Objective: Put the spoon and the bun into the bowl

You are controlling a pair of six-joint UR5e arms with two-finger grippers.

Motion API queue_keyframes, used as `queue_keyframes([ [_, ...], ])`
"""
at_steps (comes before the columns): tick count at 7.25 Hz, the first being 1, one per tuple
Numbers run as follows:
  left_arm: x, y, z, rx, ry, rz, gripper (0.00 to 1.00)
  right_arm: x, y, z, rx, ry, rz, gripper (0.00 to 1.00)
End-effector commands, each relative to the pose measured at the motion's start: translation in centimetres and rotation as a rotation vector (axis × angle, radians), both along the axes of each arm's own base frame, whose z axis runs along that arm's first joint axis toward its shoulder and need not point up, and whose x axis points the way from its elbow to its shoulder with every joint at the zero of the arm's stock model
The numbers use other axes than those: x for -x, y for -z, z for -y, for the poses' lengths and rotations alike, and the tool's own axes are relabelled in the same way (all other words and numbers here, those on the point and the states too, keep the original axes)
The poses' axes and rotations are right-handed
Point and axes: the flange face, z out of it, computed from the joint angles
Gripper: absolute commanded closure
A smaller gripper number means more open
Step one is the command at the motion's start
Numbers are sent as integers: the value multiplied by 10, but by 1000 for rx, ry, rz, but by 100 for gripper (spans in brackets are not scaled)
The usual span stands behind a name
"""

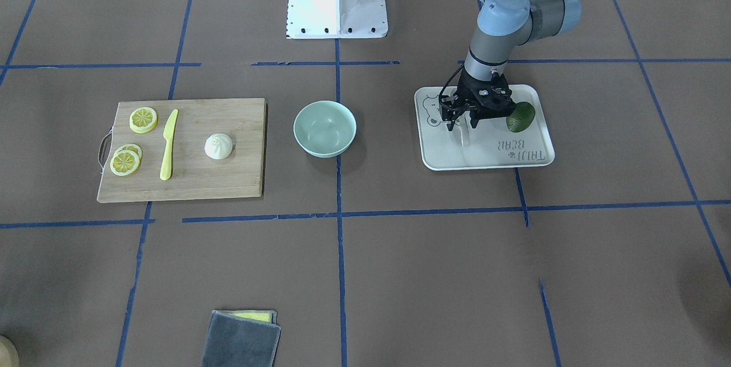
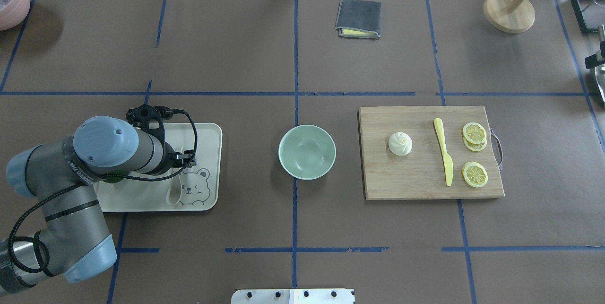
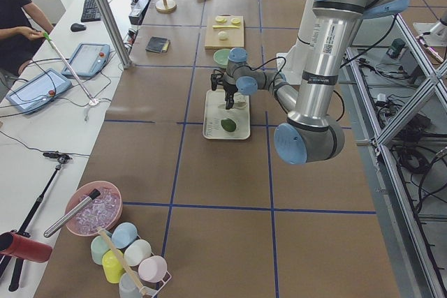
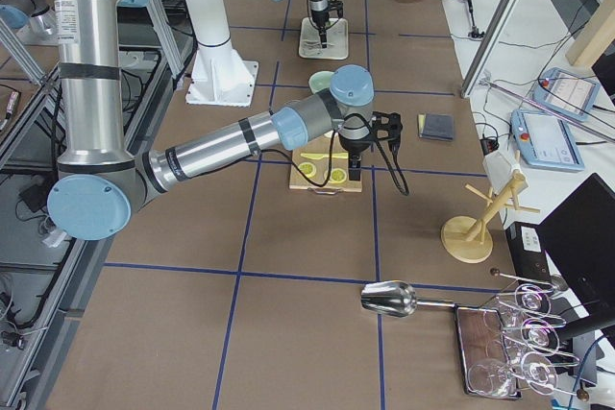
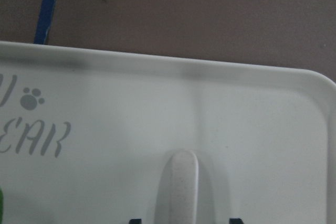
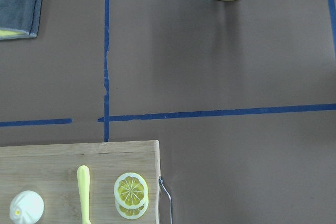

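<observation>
Left arm [image 2: 108, 150] is bent over the bear-printed tray [image 2: 210, 138], wrist vertical. The left gripper [image 1: 462, 122] is low on the tray. My wrist view shows both fingertips [image 5: 135, 220] spread, one on each side of the spoon [image 5: 178, 187], with a gap on each side, so nothing is clamped.

Overhead, the spoon's handle points to 12 o'clock, its scoop to 6. It lies flat near the tray's 3 o'clock edge, just beside the printed bear. A dark green oval fruit [image 1: 520, 117] sits on the same tray, apart from the spoon.

Right arm [image 4: 240, 136] is stretched out level, and the right gripper [image 4: 353, 162] hangs beyond the cutting board's handle end. I only see it from the side camera, but its fingers are apart.

The table [image 2: 236, 58] is covered in brown paper with a blue tape grid. Overhead, the mint bowl [image 2: 307, 152] is at centre, the tray is at its 9 o'clock and the board at its 3. The bun [image 2: 400, 143] stands upright at the board's near-bowl end. The yellow knife [image 2: 443, 152] and lemon slices [image 2: 474, 133] lie beyond it.

The bowl touches neither tray nor board, with bare paper on both sides. A folded grey cloth [image 2: 359, 18] is at its 1 o'clock, well apart.
</observation>
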Motion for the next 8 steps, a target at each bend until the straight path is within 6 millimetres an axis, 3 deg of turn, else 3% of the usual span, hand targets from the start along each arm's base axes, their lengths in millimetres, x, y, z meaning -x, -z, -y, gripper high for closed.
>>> queue_keyframes([
  [1,0,-1,-1,2,-1,3,58,0,0,0,0,1,0,0],
  [3,1,1,-1,2,-1,2,96,0,2,-1,-4,1,2,0],
  [5,15,16,3,-5,14,-15,100,11,11,-4,3,5,7,0],
  [6,30,46,1,-4,23,-12,100,27,18,-7,21,11,12,0],
  [8,47,127,27,-31,79,-89,100,76,27,-12,39,-5,21,0],
])
